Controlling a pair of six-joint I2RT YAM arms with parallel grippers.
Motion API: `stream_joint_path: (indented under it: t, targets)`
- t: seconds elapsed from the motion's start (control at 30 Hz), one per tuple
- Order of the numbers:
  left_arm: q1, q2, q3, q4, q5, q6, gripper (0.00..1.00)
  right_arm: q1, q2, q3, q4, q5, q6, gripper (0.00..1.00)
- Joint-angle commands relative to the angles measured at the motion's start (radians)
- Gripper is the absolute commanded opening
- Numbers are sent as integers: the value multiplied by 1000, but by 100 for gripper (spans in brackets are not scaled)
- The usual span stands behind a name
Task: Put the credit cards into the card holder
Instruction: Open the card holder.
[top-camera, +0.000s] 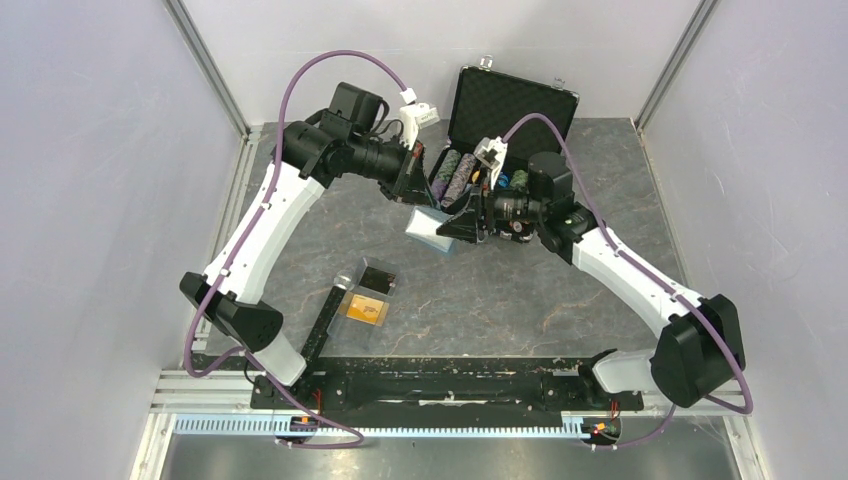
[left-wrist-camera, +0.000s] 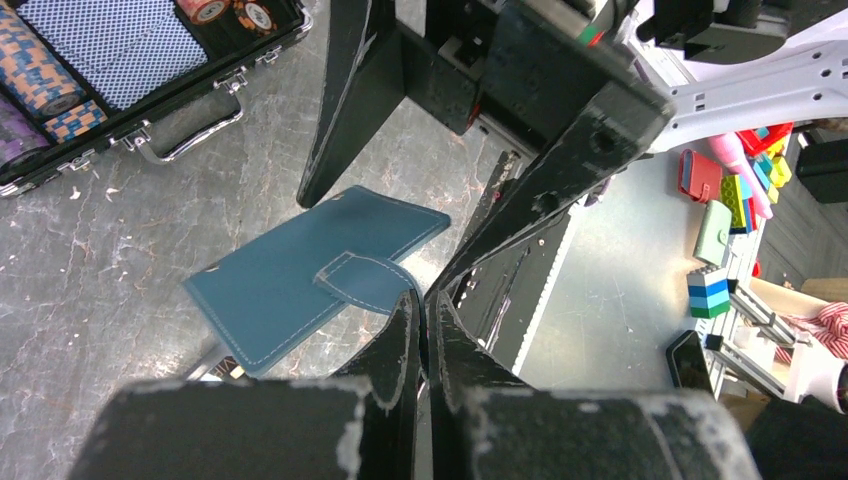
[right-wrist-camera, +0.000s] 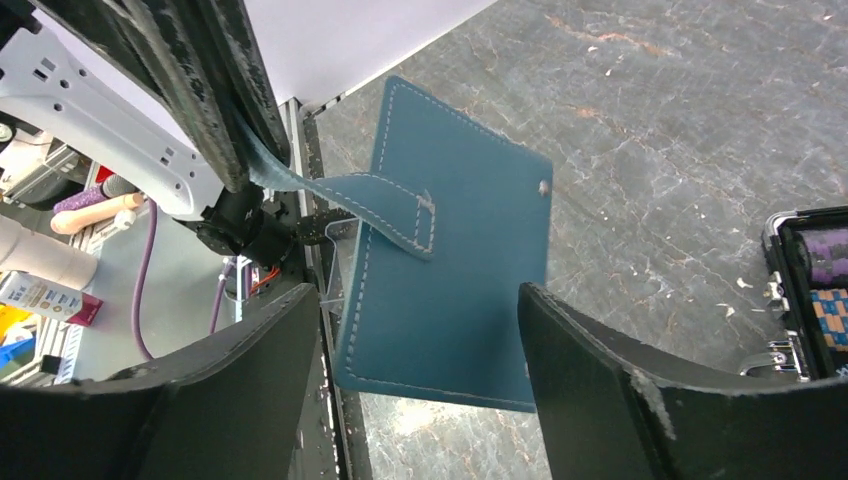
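The teal-blue card holder (top-camera: 432, 232) hangs above the table's middle, its stitched outer side (right-wrist-camera: 450, 280) facing the right wrist camera. My left gripper (left-wrist-camera: 425, 300) is shut on its snap tab (left-wrist-camera: 365, 278) and carries it. My right gripper (right-wrist-camera: 420, 320) is open, with one finger (right-wrist-camera: 250, 350) on each side of the holder's lower edge. An orange-gold credit card (top-camera: 365, 308) and a black one (top-camera: 377, 277) lie flat on the table nearer the bases, apart from both grippers.
A big black metal-edged case (top-camera: 510, 105) stands open at the back, with rows of poker chips (top-camera: 460, 175) and a blue patterned deck (left-wrist-camera: 120, 45) inside. Its handle (left-wrist-camera: 185, 130) faces the table's middle. A black strip (top-camera: 322, 325) lies left of the cards.
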Motion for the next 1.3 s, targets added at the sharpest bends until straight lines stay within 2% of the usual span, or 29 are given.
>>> stream_joint_path:
  t: [0.0,0.17,0.27,0.33,0.47,0.57,0.63,0.73,1.0,1.13,1.27]
  targets:
    - [-3,1,-10,70,65,-39,2,33,13,-2,8,46,-35,73]
    - [-4,3,-16,79,65,-45,2,53,27,6,39,171,7,48]
    - [-3,-1,-16,81,52,-45,4,55,38,22,19,223,25,16]
    - [-3,-6,-22,90,31,-51,9,55,42,26,8,230,33,0]
    - [-2,-38,-66,139,-45,-88,43,54,42,27,-2,236,52,0]
    - [12,-89,-134,216,-93,-151,59,53,38,30,-14,247,58,0]
    - [33,-130,-205,291,-105,-213,64,52,38,37,-26,261,61,0]
    - [82,-206,-362,447,-71,-353,68,48,42,48,-44,264,66,0]
    - [237,-398,-829,830,50,-711,70,19,35,29,-46,283,102,0]
    - [240,-424,-961,911,90,-784,69,-2,25,4,-39,281,125,0]
    - [237,-429,-1025,975,100,-830,68,-19,20,-20,6,256,176,0]
